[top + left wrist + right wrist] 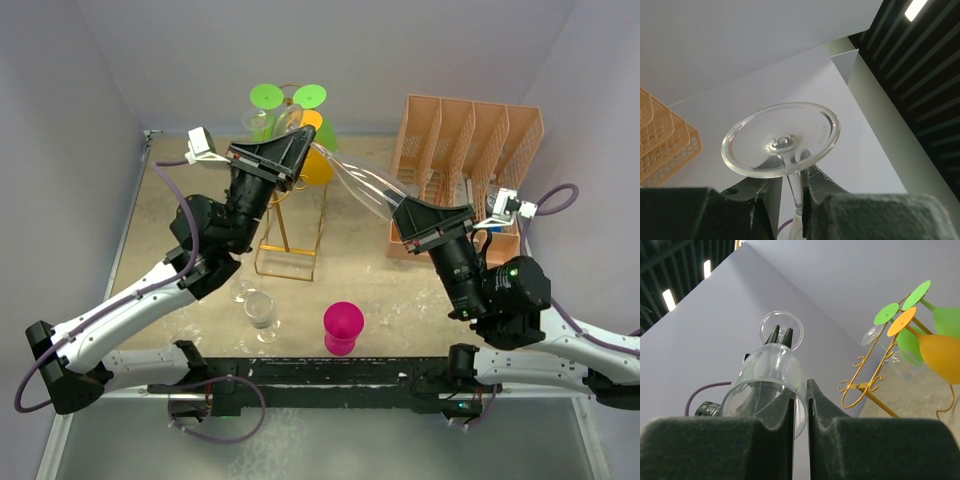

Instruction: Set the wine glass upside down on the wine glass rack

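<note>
Left gripper pinches the glass stem near its foot; right gripper clamps the bowl's rim, glass aloft beside the rack.

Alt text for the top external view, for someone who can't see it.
Both arms hold one clear wine glass in the air between them: the left gripper pinches its stem by the gold wire rack, the right gripper grips its bowl rim. Green glasses and an orange glass hang on the rack; a pink cup stands on the table.
</note>
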